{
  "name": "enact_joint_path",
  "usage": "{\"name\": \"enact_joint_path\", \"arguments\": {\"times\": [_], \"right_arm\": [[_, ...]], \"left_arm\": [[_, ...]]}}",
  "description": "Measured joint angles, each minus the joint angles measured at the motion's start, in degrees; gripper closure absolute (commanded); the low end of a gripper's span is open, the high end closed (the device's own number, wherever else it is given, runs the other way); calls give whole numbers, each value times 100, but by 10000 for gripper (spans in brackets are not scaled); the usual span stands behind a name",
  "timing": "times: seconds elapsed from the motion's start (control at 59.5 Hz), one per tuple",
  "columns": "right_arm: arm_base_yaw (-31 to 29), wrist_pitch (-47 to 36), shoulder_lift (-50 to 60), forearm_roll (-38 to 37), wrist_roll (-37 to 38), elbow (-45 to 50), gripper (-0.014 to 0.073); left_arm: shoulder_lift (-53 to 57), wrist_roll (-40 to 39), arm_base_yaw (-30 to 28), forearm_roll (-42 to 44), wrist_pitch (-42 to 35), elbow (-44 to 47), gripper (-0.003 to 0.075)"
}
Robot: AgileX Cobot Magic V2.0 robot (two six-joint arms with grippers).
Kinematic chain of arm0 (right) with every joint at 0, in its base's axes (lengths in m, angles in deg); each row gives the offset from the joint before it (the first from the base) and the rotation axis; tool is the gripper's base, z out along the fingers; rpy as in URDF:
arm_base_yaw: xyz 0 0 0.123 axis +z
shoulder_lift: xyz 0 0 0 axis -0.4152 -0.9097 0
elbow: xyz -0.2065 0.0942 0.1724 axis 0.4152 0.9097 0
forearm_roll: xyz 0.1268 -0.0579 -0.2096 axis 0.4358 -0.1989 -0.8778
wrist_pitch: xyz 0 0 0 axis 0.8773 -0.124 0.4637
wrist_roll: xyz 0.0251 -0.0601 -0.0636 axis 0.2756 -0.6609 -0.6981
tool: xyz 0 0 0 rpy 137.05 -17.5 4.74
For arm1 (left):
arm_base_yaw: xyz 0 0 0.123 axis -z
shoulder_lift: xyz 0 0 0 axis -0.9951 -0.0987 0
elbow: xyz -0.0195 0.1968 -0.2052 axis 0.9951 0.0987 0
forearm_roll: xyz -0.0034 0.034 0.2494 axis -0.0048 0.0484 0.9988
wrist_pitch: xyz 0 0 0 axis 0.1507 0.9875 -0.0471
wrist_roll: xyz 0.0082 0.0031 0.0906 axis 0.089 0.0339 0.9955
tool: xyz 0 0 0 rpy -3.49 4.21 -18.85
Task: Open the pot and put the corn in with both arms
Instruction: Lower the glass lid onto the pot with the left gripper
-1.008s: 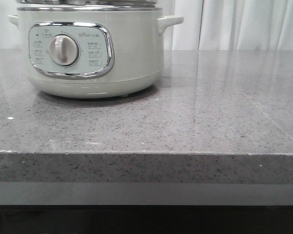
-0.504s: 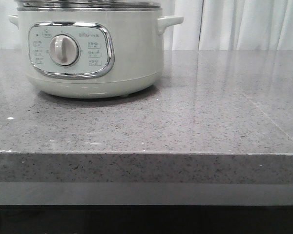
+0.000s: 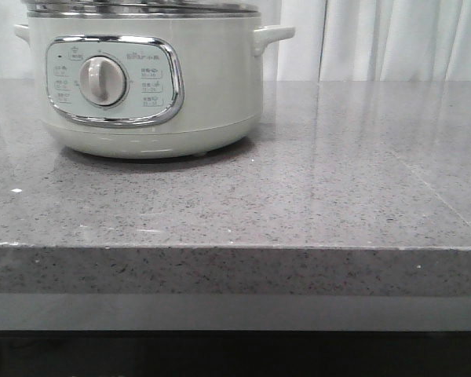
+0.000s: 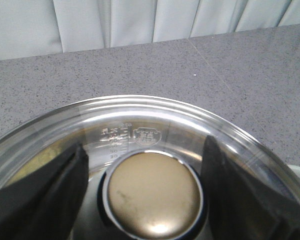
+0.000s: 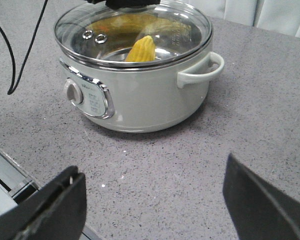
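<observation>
1. The pot [image 3: 145, 78] stands on the grey speckled desk [image 3: 298, 196], toward the robot's left side and well back from the front edge, its chrome-framed control panel [image 3: 114, 80] and round dial [image 3: 103, 81] facing the front camera.
2. The glass lid [image 5: 135, 31] sits closed on the pot, its steel rim resting on the pot's top edge; two small vent fittings show in the glass.
3. The corn [image 5: 141, 49] lies inside the pot — seen through the lid in the right wrist view as a yellow cob with its tip pointing up.
4. The left hand [image 4: 146, 187] hangs directly over the lid, its dark fingers [image 4: 45, 195] spread wide on either side of the round brass-coloured knob [image 4: 152, 194]; neither finger touches the knob.
5. The right hand [image 5: 152, 210] hovers above bare desk, well apart from the pot, its two fingers standing wide apart and holding nothing.
6. A black cable [image 5: 20, 50] hangs beside the pot, and pale curtains [image 3: 385, 39] close off the back.
</observation>
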Motion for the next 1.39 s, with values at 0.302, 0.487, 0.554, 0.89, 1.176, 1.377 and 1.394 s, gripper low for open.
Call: {"name": "enact_joint_path", "arguments": {"times": [0.302,0.487,0.554,0.89,1.176,1.377,1.394], "right_arm": [[0,0,0,0,0,0,11],[0,0,0,0,0,0,11],[0,0,0,0,0,0,11],[0,0,0,0,0,0,11],[0,0,0,0,0,0,11],[0,0,0,0,0,0,21],[0,0,0,0,0,0,34]], "left_arm": [[699,0,0,136,167,-99,229],[1594,0,0,280,935,-101,229],[1918,0,0,335,1204,1,229],[3839,0,0,368,1494,2074,229],[5311,0,0,345,1550,3737,229],[5830,0,0,345,1550,4223,332],[5859,0,0,345,1550,4249,351]]}}
